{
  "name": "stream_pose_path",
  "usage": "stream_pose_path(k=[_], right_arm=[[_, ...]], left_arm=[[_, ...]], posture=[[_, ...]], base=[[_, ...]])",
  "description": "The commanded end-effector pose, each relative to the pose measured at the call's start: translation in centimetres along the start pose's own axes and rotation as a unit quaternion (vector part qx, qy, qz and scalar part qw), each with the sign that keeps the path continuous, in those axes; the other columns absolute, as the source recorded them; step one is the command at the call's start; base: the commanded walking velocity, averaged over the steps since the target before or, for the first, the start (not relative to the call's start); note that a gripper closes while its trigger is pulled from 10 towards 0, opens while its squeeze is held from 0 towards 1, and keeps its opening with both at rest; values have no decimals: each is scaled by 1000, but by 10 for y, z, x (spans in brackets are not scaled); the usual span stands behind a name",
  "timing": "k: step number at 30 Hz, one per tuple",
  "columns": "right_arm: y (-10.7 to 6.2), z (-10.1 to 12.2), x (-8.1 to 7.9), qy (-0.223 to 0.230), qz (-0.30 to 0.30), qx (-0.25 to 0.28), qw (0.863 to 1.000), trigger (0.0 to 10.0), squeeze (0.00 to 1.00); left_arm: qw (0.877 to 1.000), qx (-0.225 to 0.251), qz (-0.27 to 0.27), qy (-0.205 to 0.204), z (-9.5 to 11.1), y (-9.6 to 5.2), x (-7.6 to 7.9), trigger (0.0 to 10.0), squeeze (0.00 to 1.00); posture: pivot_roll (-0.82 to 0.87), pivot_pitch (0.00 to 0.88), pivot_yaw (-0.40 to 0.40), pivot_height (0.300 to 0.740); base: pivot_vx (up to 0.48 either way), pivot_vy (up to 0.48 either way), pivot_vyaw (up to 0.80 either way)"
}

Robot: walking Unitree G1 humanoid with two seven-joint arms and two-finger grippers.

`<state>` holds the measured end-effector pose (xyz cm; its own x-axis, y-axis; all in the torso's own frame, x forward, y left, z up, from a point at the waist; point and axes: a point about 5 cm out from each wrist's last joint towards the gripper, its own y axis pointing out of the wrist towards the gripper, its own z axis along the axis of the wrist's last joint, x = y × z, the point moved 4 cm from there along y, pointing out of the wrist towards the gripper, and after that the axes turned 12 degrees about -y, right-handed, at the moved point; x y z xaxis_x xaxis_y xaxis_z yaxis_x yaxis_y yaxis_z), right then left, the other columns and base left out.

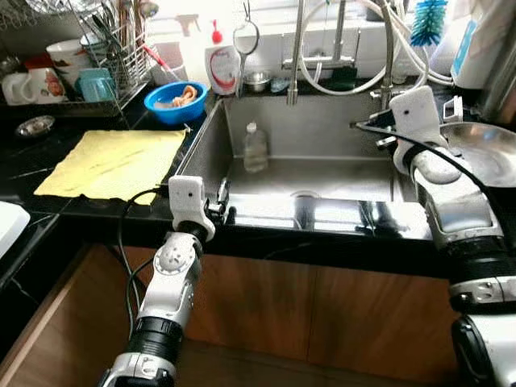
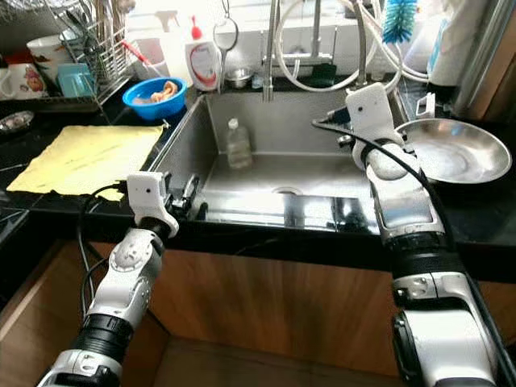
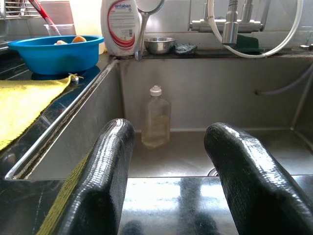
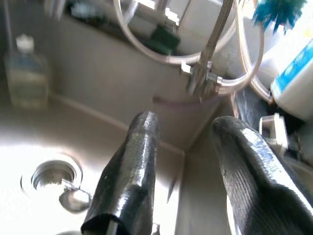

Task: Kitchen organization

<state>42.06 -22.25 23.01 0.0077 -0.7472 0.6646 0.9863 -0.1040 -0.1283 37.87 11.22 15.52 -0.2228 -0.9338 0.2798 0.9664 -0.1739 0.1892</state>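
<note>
A yellow rectangular cloth (image 1: 113, 163) is spread flat on the black countertop (image 1: 36, 153). Behind it, a wire dish rack (image 1: 97, 56) is stocked with utensils, with 2 white mugs (image 1: 32, 85) set beside it. A turquoise bristled brush (image 1: 428, 22) is hung near the window. Wooden cabinet doors (image 1: 322, 314) are seen below the counter edge. A small steel dish (image 1: 34, 125), possibly a saucer, is placed left of the cloth.

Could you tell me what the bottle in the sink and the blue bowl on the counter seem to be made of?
The bottle looks like clear plastic: translucent walls, white screw cap. The blue bowl seems glossy moulded plastic, given its uniform colour and soft sheen. The sink is brushed stainless steel, grey and reflective.
</note>
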Motion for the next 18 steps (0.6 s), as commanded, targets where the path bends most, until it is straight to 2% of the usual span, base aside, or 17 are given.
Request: stream_pose_path(k=[1,4,12,13,14,18], right_arm=[[-2,-1,-4,-11,4,-14,1000,10000,1000],[-4,-6,-3,-32,0,-32,999,10000,1000],[-6,-15,10,-6,-31,-55,998,10000,1000],[-6,-16,12,-3,-33,-59,998,10000,35],[-6,-17,13,2,-36,-63,997,10000,0],[-6,-25,18,17,-44,-77,996,10000,0]], left_arm=[[1000,-4,2,5,1,0,-4,10000,0],[1000,-5,1,4,0,-1,-5,10000,0],[1000,-9,-5,4,-2,-2,-3,10000,0],[1000,-9,-6,3,-2,-2,-2,10000,0],[1000,-9,-7,3,-2,-2,-2,10000,0],[1000,-10,-10,5,-1,-1,-1,10000,0]], posture=[[-215,0,113,740],[-219,0,116,740],[-226,0,123,740],[-226,0,123,740],[-227,0,124,740],[-226,0,125,740]], base=[[0,0,0],[0,0,0],[0,0,0],[0,0,0],[0,0,0],[0,0,0]])
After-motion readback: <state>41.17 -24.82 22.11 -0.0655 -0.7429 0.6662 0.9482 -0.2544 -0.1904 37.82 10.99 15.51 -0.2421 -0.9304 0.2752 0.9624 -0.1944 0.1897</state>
